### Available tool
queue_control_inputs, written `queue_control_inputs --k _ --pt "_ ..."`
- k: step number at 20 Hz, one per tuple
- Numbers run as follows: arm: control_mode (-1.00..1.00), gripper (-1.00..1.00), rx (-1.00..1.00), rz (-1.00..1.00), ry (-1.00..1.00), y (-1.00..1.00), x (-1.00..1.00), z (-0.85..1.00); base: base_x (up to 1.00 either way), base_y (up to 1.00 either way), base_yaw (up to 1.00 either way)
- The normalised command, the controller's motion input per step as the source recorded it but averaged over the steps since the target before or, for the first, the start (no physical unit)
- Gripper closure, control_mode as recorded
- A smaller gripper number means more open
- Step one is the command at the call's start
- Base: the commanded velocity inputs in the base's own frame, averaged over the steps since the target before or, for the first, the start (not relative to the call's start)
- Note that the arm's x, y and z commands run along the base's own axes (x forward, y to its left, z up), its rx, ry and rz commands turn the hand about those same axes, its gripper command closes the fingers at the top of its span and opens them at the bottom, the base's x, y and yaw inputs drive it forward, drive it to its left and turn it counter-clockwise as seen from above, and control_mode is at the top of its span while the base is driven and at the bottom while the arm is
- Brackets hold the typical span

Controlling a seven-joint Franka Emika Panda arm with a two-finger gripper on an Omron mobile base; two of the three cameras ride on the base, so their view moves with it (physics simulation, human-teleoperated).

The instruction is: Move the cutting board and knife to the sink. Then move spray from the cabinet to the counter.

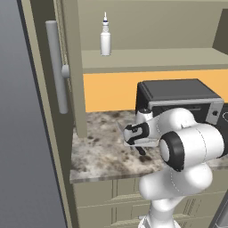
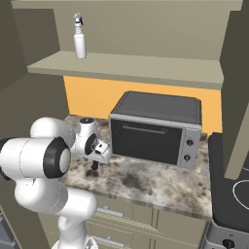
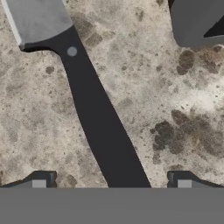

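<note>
1. The end effector [image 3: 111,183] hangs low over the surface [image 1: 102,153], jaws spread wide and holding nothing; in the hand view one dark fingertip shows on each side of the knife's black handle.
2. The knife [image 3: 94,113] lies flat on the speckled surface, handle running toward the camera between the open fingertips, the grey blade at the far end.
3. The step in hand looks like the pickup of the knife. To do it well, the fingers should descend straight down, keeping the handle centred between them, until the pads sit beside the handle's flanks and not on top of it.
4. The handle runs at a slant across the hand view, so a small wrist roll that puts the jaws square across it would give a firmer, non-twisting grip.
5. Closing on the handle well behind the blade keeps the fingertips off the thin metal, which would likely slip.
6. The toaster oven [image 2: 155,129] stands near on the same surface; a straight lift before any sideways swing avoids clipping it.
7. The spray [image 1: 105,39] stands upright on the shelf of the cabinet [image 1: 147,58], door open, waiting for the later step.
8. The handle is slim and low, so the fingertips may scrape the surface before they close.
</note>
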Motion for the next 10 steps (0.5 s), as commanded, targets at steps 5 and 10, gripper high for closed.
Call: queue_control_inputs --k 5,10 --pt "-1.00 -1.00 0.00 0.00 0.00 0.02 0.11 -0.11 0.00 0.00 0.00" --pt "-1.00 -1.00 0.00 0.00 0.00 0.17 0.03 -0.17 0.00 0.00 0.00"
